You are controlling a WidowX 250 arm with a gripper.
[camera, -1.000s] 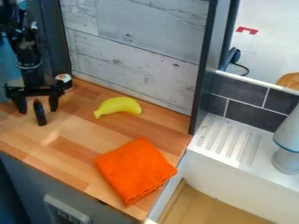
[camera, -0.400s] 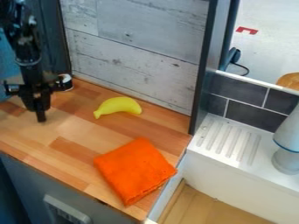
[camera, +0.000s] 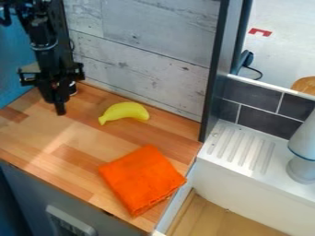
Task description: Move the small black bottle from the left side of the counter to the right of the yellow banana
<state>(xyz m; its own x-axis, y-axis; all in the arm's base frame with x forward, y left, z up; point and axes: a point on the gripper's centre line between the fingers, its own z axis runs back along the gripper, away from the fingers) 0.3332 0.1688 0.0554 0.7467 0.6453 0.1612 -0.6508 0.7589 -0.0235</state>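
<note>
While a yellow banana (camera: 125,112) lies near, the gripper (camera: 57,98) pinches a slim dark object (camera: 60,110), fingers nearly together.
A folded orange cloth (camera: 142,179) lies on the wooden counter (camera: 83,133).

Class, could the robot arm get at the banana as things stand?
Probably yes: the gripper hangs near the banana, which lies uncovered on the wooden counter, and I see nothing standing between them.

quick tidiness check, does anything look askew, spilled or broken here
Only mildly odd: the orange cloth lies askew on the wooden counter, its right corner out at the edge. I see no spill or damage there, and the banana looks fine.
</note>
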